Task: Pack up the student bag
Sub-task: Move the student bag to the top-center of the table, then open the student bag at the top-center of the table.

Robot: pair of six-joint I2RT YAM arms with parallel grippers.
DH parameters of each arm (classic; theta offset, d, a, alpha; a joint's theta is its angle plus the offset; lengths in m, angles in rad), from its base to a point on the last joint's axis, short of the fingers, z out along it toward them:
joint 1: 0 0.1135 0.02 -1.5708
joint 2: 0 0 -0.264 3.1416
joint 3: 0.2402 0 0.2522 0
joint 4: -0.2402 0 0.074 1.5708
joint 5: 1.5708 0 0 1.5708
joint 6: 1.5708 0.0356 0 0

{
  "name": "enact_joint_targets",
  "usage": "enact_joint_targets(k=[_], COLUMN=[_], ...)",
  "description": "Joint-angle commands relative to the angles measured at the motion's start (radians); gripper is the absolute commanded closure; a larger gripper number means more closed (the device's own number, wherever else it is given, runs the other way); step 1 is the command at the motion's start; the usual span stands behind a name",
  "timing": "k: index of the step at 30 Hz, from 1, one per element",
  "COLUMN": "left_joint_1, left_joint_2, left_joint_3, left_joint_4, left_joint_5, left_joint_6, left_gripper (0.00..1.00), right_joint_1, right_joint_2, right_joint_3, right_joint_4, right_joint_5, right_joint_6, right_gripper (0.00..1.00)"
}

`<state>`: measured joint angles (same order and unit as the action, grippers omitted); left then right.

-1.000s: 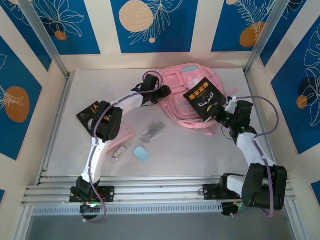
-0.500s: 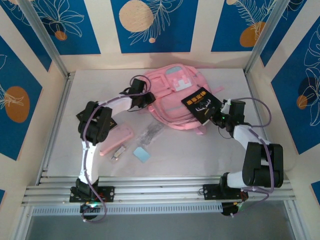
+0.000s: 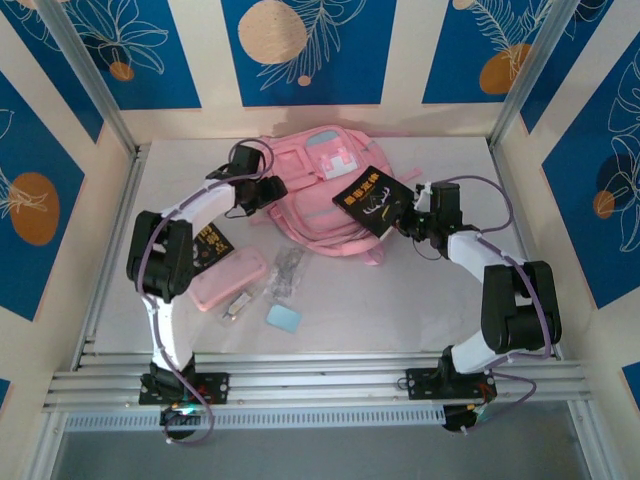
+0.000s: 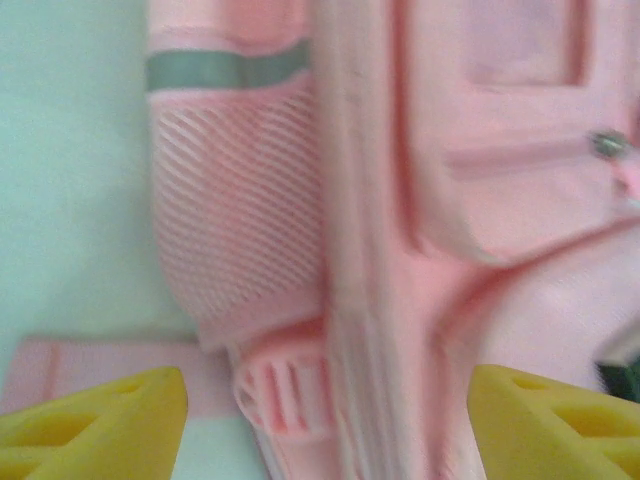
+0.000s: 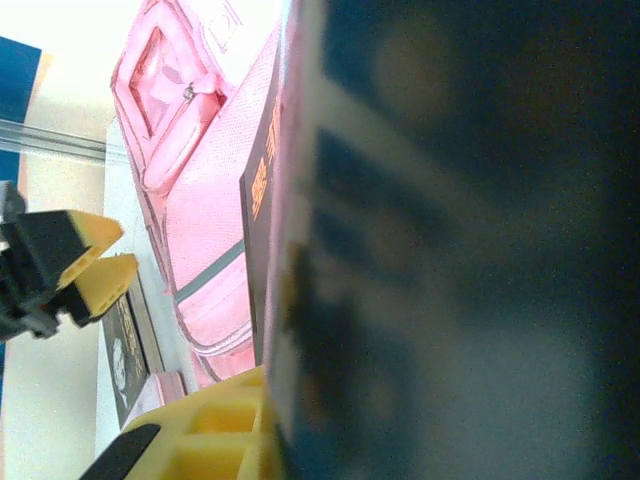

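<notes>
**A:** Both arms have swung toward the left since a second ago, and the student bag (image 3: 318, 185) has slid with them to the upper centre of the surface (image 3: 420, 300).

**B:** Jaws?

**A:** Left jaws stand open beside the bag's mesh side pocket (image 4: 240, 220), gripping nothing. Right jaws pinch the black book (image 3: 372, 198), tilted over the bag's right edge.

**B:** Risk?

**A:** Nothing pins the bag, so I judge the book could snag on fabric and shove it away. Left arm (image 3: 190, 212) bends at far left and reaches right. Right arm (image 3: 470, 250) reaches up-left.

white arms (image 3: 182, 208), purple cables (image 3: 478, 180), seemingly hollow fingers (image 4: 100, 420)
</notes>
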<state>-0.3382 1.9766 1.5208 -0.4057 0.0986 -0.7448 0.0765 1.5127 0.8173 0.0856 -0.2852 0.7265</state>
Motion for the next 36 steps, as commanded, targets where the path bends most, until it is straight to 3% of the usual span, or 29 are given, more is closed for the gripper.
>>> enact_joint_targets(k=[1, 11, 16, 20, 23, 26, 28, 29, 36], left_joint_1=[-0.059, -0.173, -0.181, -0.196, -0.196, -0.193, -0.191, -0.191, -0.183], left_joint_2=[-0.080, 0.049, 0.138, 0.195, 0.229, 0.260, 0.260, 0.252, 0.123], left_joint_3=[-0.032, 0.063, 0.117, 0.178, 0.184, 0.183, 0.174, 0.170, 0.154], left_joint_4=[-0.058, -0.087, -0.062, -0.098, -0.120, -0.140, -0.132, -0.121, 0.080], left_joint_5=[-0.012, -0.037, -0.002, -0.044, -0.072, -0.069, -0.043, -0.030, 0.145], left_joint_6=[-0.033, -0.094, -0.154, -0.129, -0.102, -0.086, -0.094, -0.103, -0.311], left_gripper=[0.27, 0.34, 0.39, 0.44, 0.55, 0.76, 0.96, 1.00, 1.00], right_joint_1=[0.005, -0.057, -0.134, -0.187, -0.203, -0.210, -0.212, -0.214, -0.267], right_joint_2=[-0.063, -0.255, -0.358, -0.407, -0.430, -0.447, -0.459, -0.466, -0.562], right_joint_3=[0.048, 0.024, -0.016, -0.051, -0.077, -0.099, -0.105, -0.105, -0.091], right_joint_4=[0.006, -0.108, -0.169, -0.189, -0.188, -0.179, -0.181, -0.187, -0.266], right_joint_5=[-0.017, -0.035, -0.047, -0.075, -0.077, -0.076, -0.071, -0.066, 0.034], right_joint_6=[0.003, -0.049, -0.090, -0.099, -0.095, -0.087, -0.089, -0.094, -0.141], right_gripper=[1.00, 1.00, 1.00, 1.00, 1.00, 1.00, 1.00, 1.00, 1.00])
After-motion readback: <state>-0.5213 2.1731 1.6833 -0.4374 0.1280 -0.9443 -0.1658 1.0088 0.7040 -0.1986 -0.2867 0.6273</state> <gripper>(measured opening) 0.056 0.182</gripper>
